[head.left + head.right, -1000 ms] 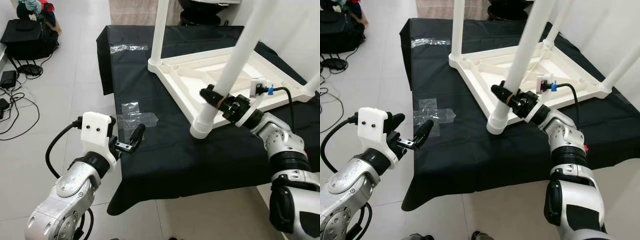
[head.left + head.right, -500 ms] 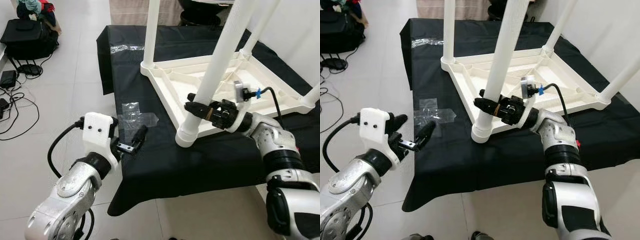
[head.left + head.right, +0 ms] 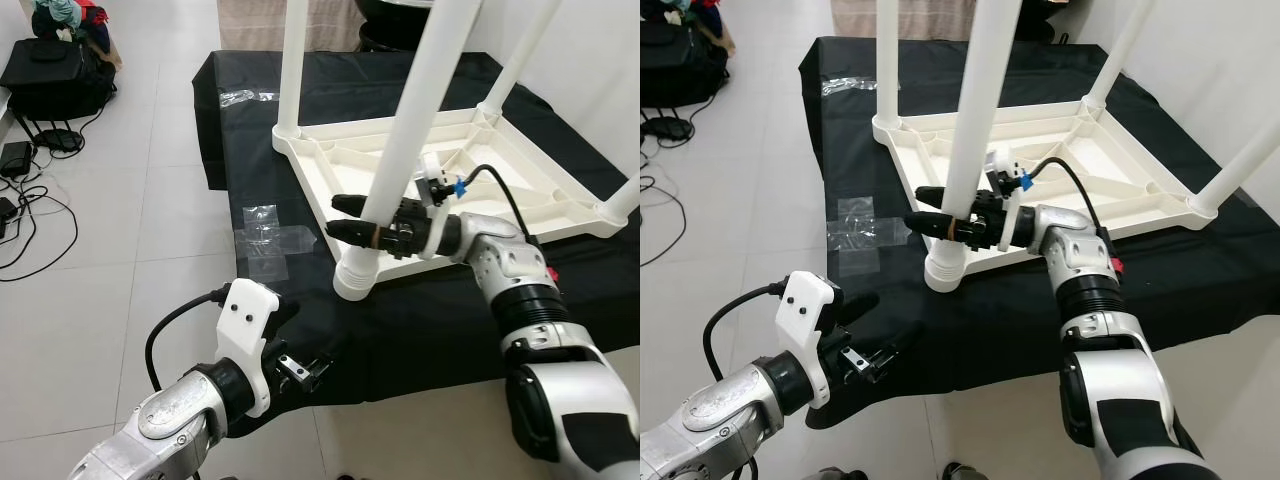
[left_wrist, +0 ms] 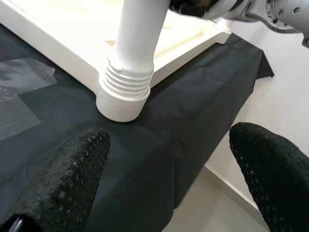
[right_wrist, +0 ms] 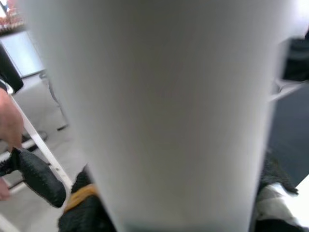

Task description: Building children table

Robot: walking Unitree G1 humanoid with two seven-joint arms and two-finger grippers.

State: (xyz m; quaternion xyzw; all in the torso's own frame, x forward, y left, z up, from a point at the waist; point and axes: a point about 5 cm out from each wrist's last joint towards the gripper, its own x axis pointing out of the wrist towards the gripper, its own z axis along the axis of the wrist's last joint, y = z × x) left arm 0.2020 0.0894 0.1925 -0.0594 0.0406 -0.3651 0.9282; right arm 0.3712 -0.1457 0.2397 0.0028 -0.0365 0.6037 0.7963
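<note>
A white plastic children's table (image 3: 520, 175) lies upside down on a black cloth, its legs pointing up. My right gripper (image 3: 352, 217) is shut on the nearest leg (image 3: 405, 140), just above its ribbed threaded base (image 3: 355, 278) at the table's corner. The right wrist view looks straight at that leg (image 5: 169, 111), with a black finger (image 5: 41, 180) on each side of it. My left gripper (image 3: 305, 362) hangs open and holds nothing. It is low at the cloth's front edge, short of the leg base (image 4: 124, 92), which lies beyond its fingertips.
The black cloth (image 3: 300, 150) covers the worktable and hangs over its front and left edges. Clear plastic wrappers (image 3: 270, 235) lie on it left of the white table, and another (image 3: 245, 97) farther back. A black bag (image 3: 50, 70) and cables (image 3: 25, 215) lie on the tiled floor at left.
The white table has slid and turned to my left, with my right gripper on its near leg. My left arm has dropped lower and moved right, to the cloth's front edge.
</note>
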